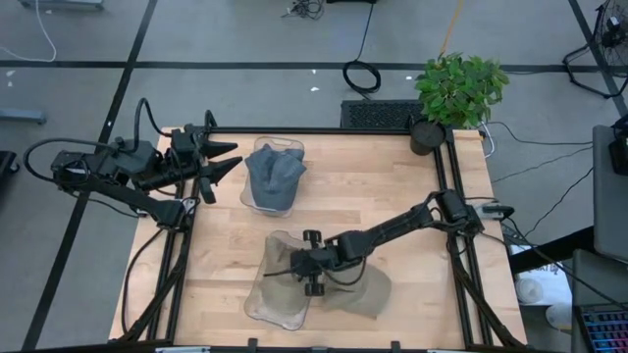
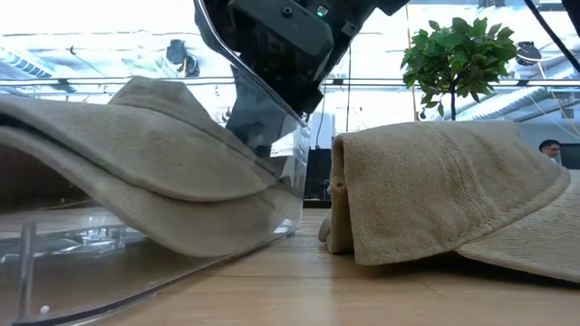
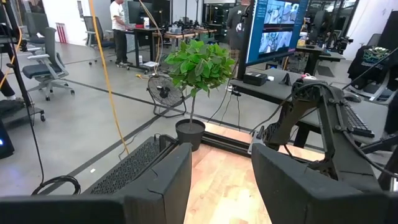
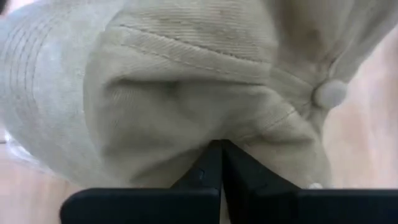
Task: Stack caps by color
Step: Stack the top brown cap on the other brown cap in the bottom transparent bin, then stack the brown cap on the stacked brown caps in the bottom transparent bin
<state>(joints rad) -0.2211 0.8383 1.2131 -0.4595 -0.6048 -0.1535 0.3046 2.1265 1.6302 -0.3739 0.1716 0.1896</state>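
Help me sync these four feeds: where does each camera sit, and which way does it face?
High: overhead, facing down; both arms, tan cap, blue caps.
Low: table height, facing across; tan cap, clear bin.
Left wrist: left gripper open, facing the plant.
Right wrist: right gripper pinching tan cap.
High and left wrist share the plant.

Tan cap in clear bin — another beside it

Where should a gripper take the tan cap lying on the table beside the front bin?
Probably from above, at the tan cap's folded crown edge nearest the front bin: the low view shows it doubled into a raised fold there, while the brim arches off the wood.
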